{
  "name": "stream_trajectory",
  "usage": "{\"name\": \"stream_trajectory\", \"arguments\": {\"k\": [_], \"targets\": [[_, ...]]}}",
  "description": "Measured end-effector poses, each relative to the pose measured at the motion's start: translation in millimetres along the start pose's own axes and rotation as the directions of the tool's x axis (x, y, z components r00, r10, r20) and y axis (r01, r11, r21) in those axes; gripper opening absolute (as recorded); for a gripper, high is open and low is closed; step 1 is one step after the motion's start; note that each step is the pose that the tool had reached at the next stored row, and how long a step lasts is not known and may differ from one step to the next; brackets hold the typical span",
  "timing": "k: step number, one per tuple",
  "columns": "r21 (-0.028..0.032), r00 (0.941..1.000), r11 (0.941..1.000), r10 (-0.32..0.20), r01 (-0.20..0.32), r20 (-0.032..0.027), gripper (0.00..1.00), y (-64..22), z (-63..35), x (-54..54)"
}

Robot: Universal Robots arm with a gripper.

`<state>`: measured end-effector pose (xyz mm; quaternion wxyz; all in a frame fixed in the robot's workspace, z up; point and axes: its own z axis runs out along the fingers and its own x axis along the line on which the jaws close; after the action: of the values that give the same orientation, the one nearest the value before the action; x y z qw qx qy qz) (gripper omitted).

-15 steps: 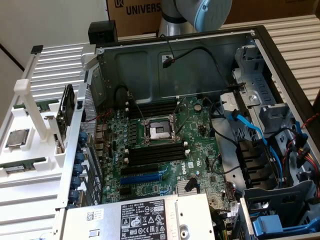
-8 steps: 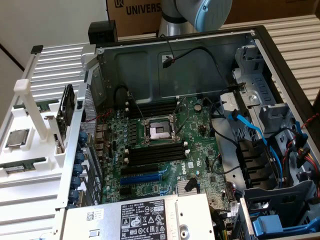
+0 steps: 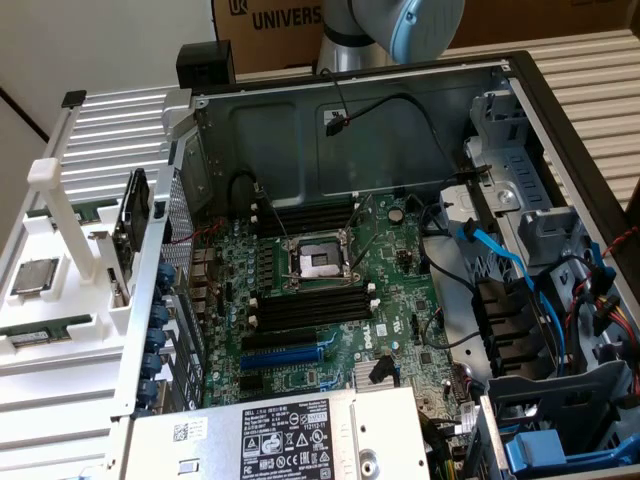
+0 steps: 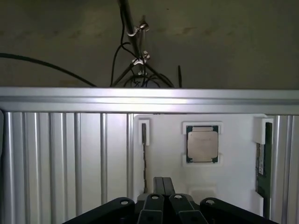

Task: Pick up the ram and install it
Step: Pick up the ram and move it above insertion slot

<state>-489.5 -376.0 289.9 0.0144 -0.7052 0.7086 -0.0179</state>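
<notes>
Facing the white holder (image 4: 233, 186), gripper (image 4: 163, 182): fingers pressed together, nothing between them.
Location of ram (image 4: 262, 158): lying in a holder recess, apart from the gripper, processor chip (image 4: 202, 144) beside it.
Open case interior: motherboard (image 3: 330, 290) with long black slots exposed.

An open computer case (image 3: 400, 120) is lying across the centre of the frame, its green motherboard (image 3: 400, 290) facing up. A silver processor chip (image 3: 33, 277) is sitting in a white holder (image 3: 60, 330) at the left edge. A cardboard box (image 3: 270, 25) is standing along the top.
</notes>
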Motion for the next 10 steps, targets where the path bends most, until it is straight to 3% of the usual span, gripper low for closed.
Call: {"name": "stream_trajectory", "arguments": {"k": [10], "targets": [[0.0001, 0.9999, 0.9999, -0.016, 0.016, 0.0008, 0.11, -15.7, 22.9, 2.3]]}}
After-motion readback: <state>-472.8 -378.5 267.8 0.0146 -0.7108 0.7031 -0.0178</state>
